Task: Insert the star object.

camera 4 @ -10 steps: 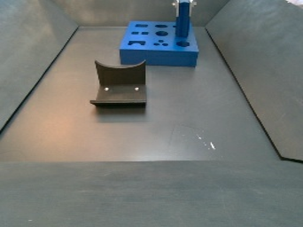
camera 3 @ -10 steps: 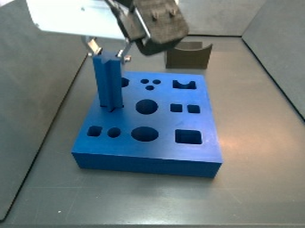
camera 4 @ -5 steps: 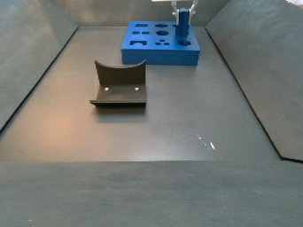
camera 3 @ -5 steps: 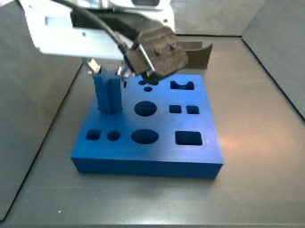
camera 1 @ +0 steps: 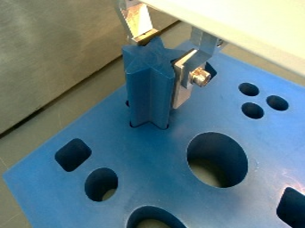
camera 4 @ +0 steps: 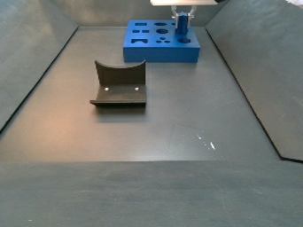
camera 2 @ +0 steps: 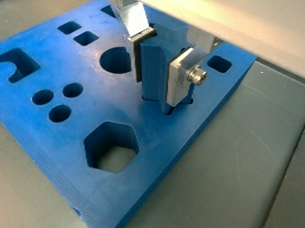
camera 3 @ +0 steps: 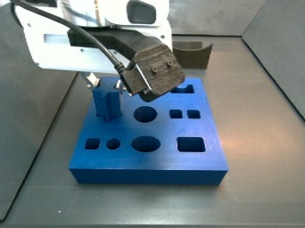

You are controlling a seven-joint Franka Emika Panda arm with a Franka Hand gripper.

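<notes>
The star object (camera 1: pixel 148 93), a slender blue ridged peg, stands upright with its lower end in a hole near an edge of the wide blue block (camera 1: pixel 48 178). My gripper (camera 1: pixel 162 46) is shut on the peg's upper part, one silver finger (camera 1: pixel 141 20) on each side. Both wrist views show this; in a wrist view the peg (camera 2: pixel 156 78) sits between the fingers (camera 2: pixel 181 76). In the side views the peg (camera 3: pixel 105 104) (camera 4: pixel 182 29) rises from the block (camera 3: pixel 149 172) (camera 4: pixel 160 56) under the gripper (camera 3: pixel 107 85) (camera 4: pixel 182 15).
The block has several other shaped holes, among them a large round one (camera 1: pixel 217 160) beside the peg. A dark grey curved block (camera 4: pixel 119 84) lies on the floor apart from the blue block, also visible behind it (camera 3: pixel 194 53). Sloping walls bound the floor.
The gripper has moved down with the star object, and the peg stands lower in the block's hole than a second ago.
</notes>
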